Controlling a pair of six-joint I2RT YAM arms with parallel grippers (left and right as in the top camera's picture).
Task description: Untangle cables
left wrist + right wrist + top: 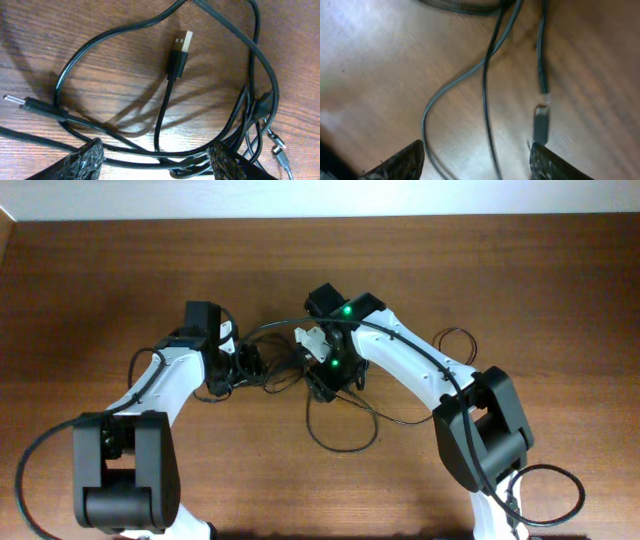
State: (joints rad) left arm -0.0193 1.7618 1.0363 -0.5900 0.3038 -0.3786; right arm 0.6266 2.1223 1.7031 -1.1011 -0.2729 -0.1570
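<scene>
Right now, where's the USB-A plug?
In the left wrist view, upper centre: the USB-A plug lies on the table inside a loop of the cables, ahead of the open left gripper; the barrel plug sits near the picture's left edge.

cables (176,65) on table (75,30), loops overlapping

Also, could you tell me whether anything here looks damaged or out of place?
Nothing looks damaged. The cables lie crossed and looped over one another on the table, a USB plug lying loose inside one loop.
</scene>
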